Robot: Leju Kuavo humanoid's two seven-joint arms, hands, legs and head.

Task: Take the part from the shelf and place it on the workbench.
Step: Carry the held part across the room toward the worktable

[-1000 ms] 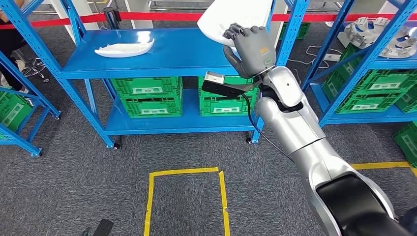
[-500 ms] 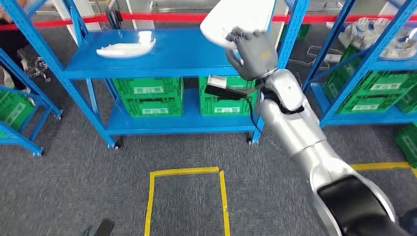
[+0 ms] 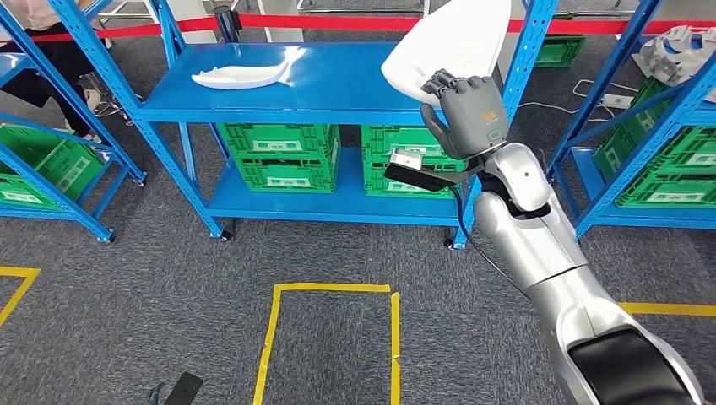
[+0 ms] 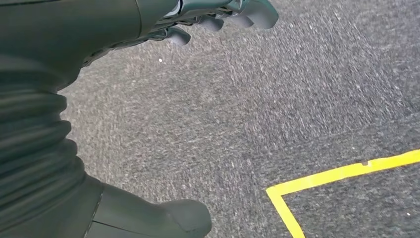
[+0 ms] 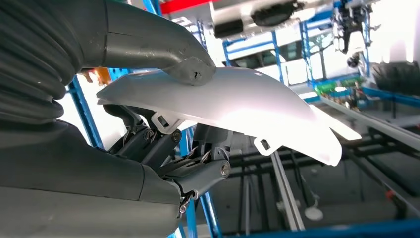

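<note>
My right hand (image 3: 469, 114) is raised in front of the blue shelf (image 3: 338, 110) and grips a large white curved part (image 3: 452, 46) by its lower edge. In the right wrist view the same white part (image 5: 233, 106) lies across my right hand (image 5: 148, 144), with the thumb pressing on its outer face and the fingers under it. A second white part (image 3: 241, 76) lies on the shelf's top board at the left. My left hand (image 4: 198, 20) hangs above grey carpet with nothing in it, its fingers loosely apart.
Green crates (image 3: 279, 156) fill the shelf's lower level. More blue racks stand at the left (image 3: 51, 160) and right (image 3: 650, 126). A yellow tape square (image 3: 333, 337) marks the carpet in front. A person (image 3: 42, 34) stands at the far left behind the rack.
The whole picture has shifted right and slightly up, so the camera has moved. My right hand has kept its hold on the white part and lifted it clear of the shelf.
</note>
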